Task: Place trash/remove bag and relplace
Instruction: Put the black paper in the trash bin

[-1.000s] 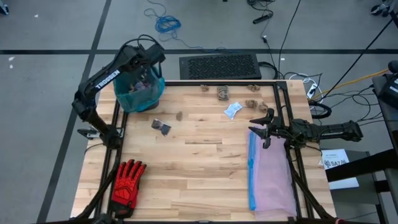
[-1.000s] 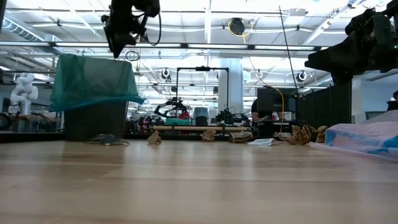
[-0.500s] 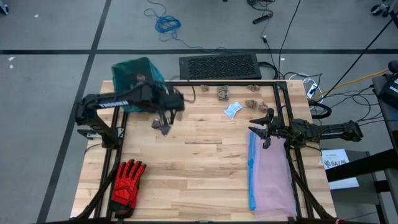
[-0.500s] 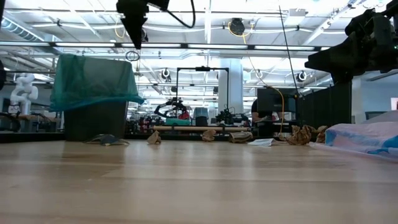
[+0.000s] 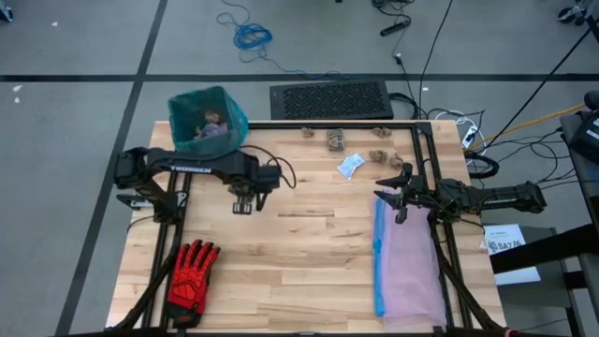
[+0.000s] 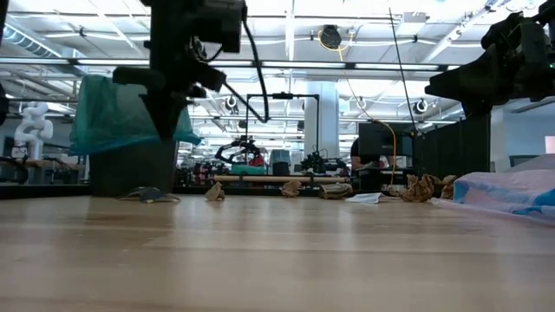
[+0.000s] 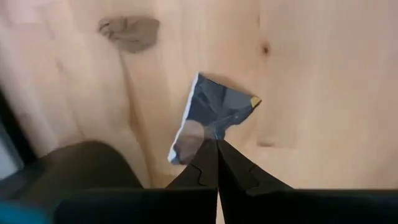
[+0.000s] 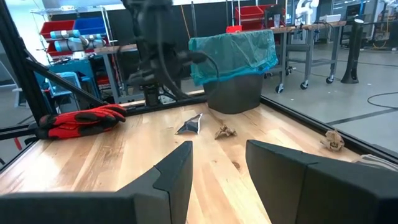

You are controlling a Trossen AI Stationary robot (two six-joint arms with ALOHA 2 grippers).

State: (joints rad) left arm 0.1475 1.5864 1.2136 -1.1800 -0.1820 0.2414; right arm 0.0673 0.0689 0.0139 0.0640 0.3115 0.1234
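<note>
Left hand [image 7: 216, 144]: swung from teal-lined bin [image 5: 208, 120], upper left, now clenched above dark blue-grey crumpled scrap [image 7: 214, 115] on desk [image 5: 309, 253]; next pickup pending.

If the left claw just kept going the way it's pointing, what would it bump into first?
Probably the dark scrap lying on the table. The left gripper points down with its fingers shut, their tips right over that scrap; they don't touch it yet.
</note>
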